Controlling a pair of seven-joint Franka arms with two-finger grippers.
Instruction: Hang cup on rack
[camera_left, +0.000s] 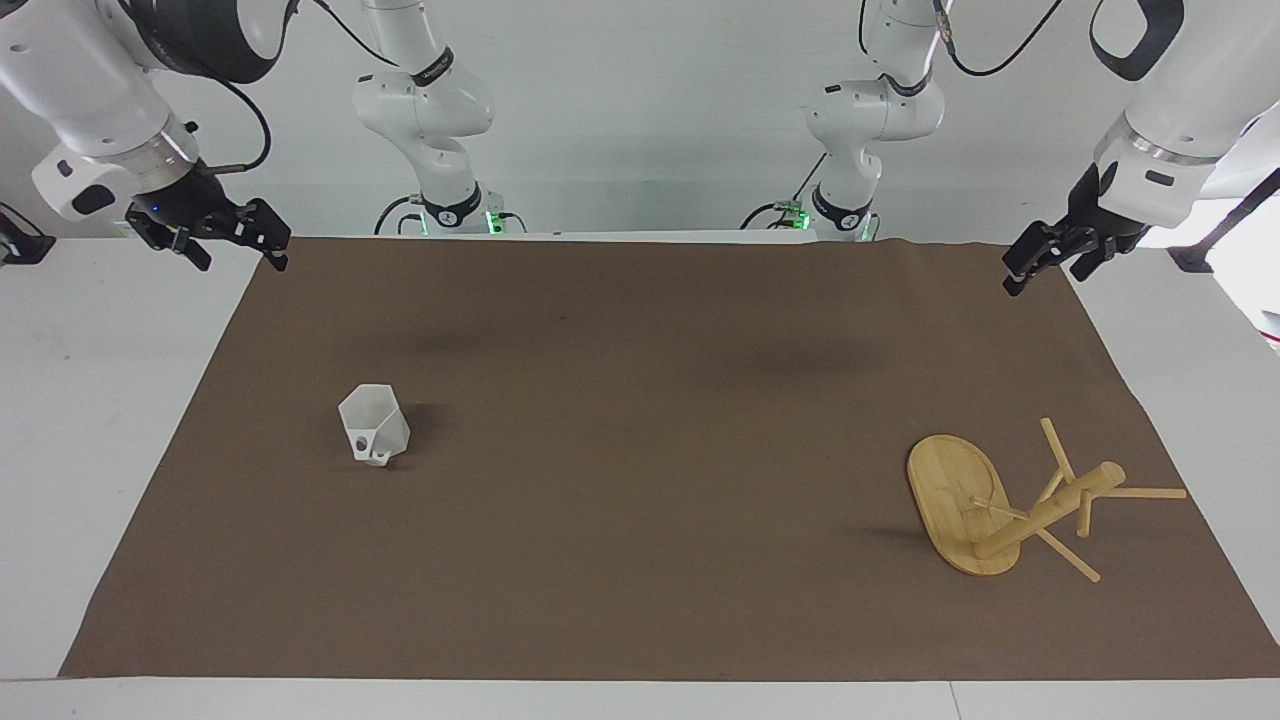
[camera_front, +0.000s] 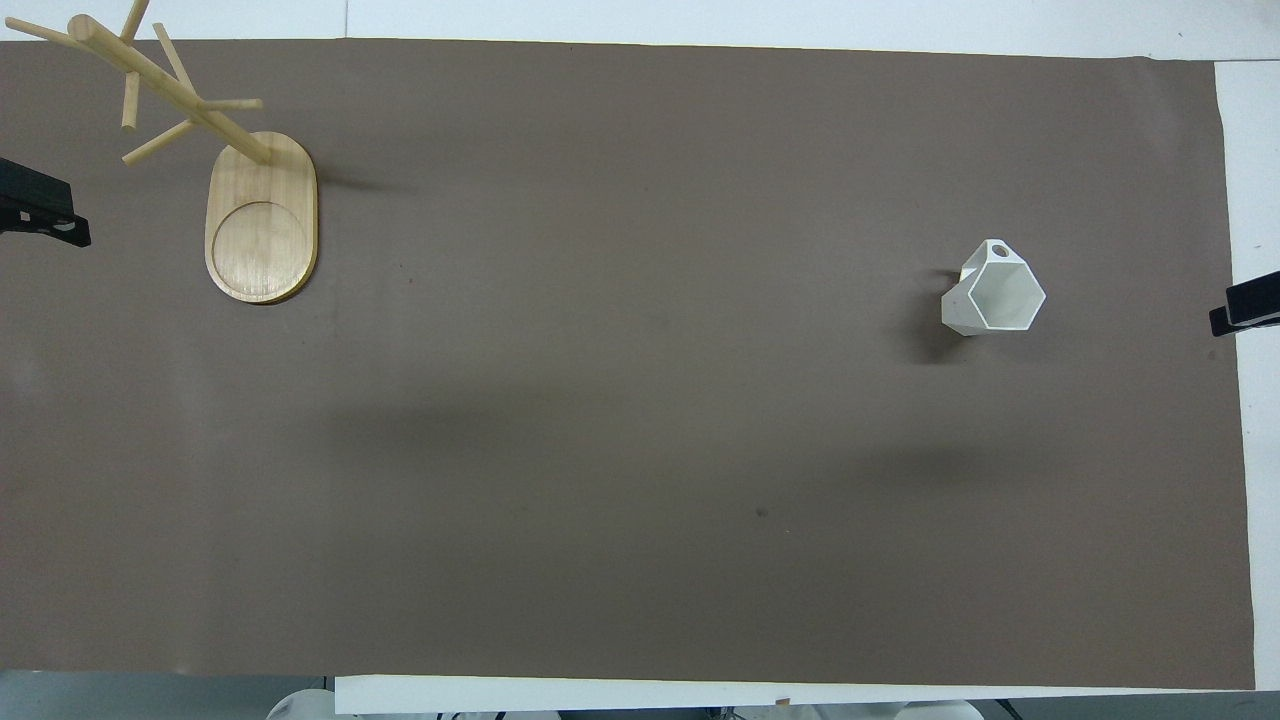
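The white faceted cup (camera_left: 375, 424) (camera_front: 992, 290) stands upright on the brown mat toward the right arm's end, its handle turned away from the robots. The bamboo rack (camera_left: 960, 505) (camera_front: 262, 225) stands on its oval base toward the left arm's end, its post and pegs rising from the end of the base farther from the robots. My right gripper (camera_left: 238, 252) (camera_front: 1245, 305) hangs open over the mat's edge, apart from the cup. Over the mat's edge at the left arm's end, my left gripper (camera_left: 1050, 270) (camera_front: 42, 212) also hangs open, holding nothing.
A brown mat (camera_left: 640, 500) covers most of the white table (camera_left: 110, 400). Both arm bases stand at the table's robot end. Nothing else lies on the mat between the cup and the rack.
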